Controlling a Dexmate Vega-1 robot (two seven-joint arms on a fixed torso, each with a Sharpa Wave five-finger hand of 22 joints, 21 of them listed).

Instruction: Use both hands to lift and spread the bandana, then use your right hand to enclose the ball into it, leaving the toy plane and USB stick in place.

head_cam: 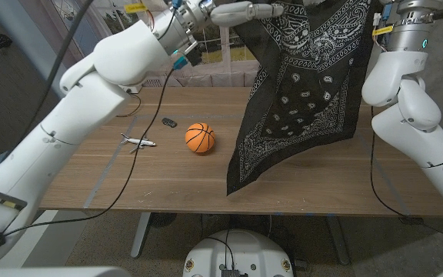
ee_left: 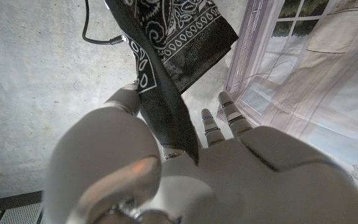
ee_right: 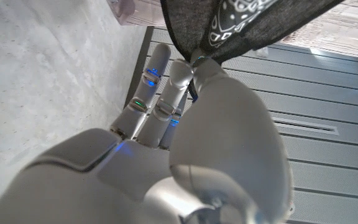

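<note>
The black paisley bandana (head_cam: 306,92) hangs spread above the table's right half, its lower corner near the front edge. My left hand (head_cam: 241,11) holds one top corner high at the back, and the cloth (ee_left: 166,81) is pinched between its thumb and fingers. My right hand (head_cam: 402,9) holds the other top corner at the upper right; the cloth (ee_right: 229,25) is pinched at its fingertips. The orange basketball (head_cam: 200,138) sits on the table left of the hanging cloth. The white toy plane (head_cam: 137,141) lies left of the ball. The dark USB stick (head_cam: 169,122) lies behind them.
The wooden table (head_cam: 321,192) has bare surface under and right of the bandana. A black cable (head_cam: 125,165) hangs from my left arm, in front of the table's left part. A window with curtains stands behind the table.
</note>
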